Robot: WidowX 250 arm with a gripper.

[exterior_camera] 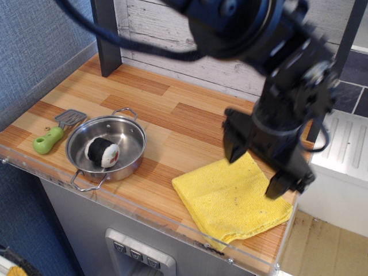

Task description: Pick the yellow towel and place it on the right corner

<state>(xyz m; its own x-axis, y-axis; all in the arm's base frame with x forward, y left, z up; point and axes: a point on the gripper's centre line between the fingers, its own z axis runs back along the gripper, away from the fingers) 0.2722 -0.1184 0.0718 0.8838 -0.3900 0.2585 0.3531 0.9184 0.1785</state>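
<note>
Matt terry-cloth yellow towel [232, 198], glossy steel pan [106, 147], wood-grain tabletop [172, 121].

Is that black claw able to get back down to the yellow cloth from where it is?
Probably yes: the gripper hangs open just above the yellow towel, with nothing between them.

Yellow towel [231, 200] flat on right corner [275, 241].
</note>
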